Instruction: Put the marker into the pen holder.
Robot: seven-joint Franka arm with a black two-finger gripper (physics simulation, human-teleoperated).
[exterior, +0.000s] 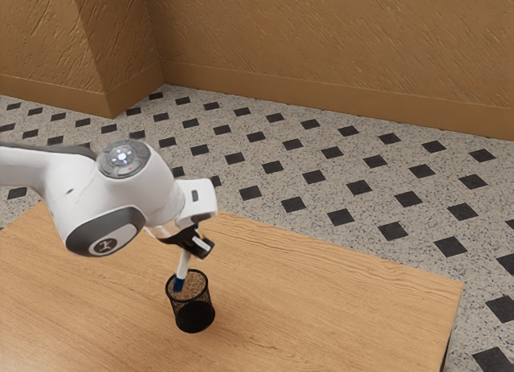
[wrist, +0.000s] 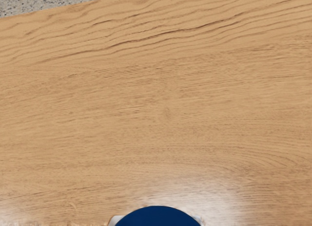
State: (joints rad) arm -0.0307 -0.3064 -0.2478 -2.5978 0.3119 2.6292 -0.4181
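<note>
Pincer (exterior: 193,247) clamped on the marker (exterior: 184,265), over the pen holder (exterior: 195,316). The marker is white with a blue bottom end, and it leans a little, with its top toward the exterior view's right. Its blue end is at the round mouth of the pen holder and looks like it is just inside, but it is hard to tell how deep it goes. The black mesh pen holder stands up on the table (exterior: 337,300), in from the long far edge and well apart from the corner at the exterior view's right. Past that edge is the speckled floor (exterior: 265,203).
</note>
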